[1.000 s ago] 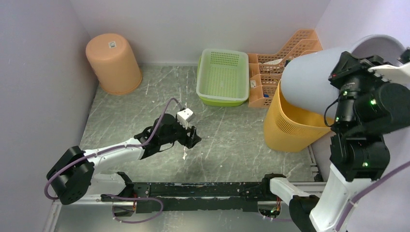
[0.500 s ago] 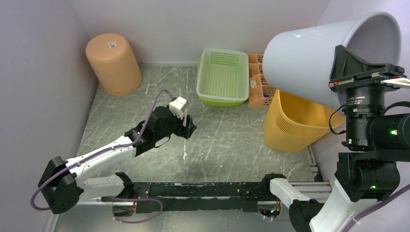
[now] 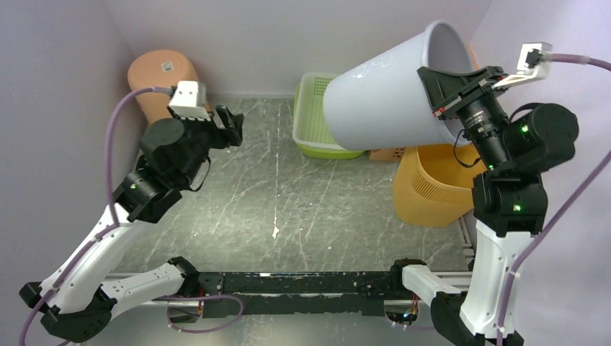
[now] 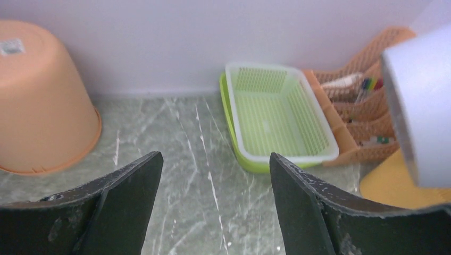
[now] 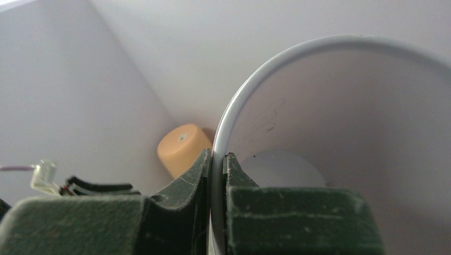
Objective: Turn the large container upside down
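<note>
Tub [image 3: 169, 94] back left, tray [image 3: 310, 122] mid-back, organiser [image 4: 361, 127] just right (large container [image 3: 382, 94] overhead), bin [image 3: 432, 191] nearer.

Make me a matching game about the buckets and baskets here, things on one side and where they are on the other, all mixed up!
Things:
1. white bucket
2. peach bucket
3. green basket
4. yellow bin

Where:
a. upside down in the far left corner
b. up in the air, rim pinched by the right gripper
c. upright at the right, under the raised one
d. by the back wall, in the middle

Pairs: 1-b, 2-a, 3-d, 4-c.
</note>
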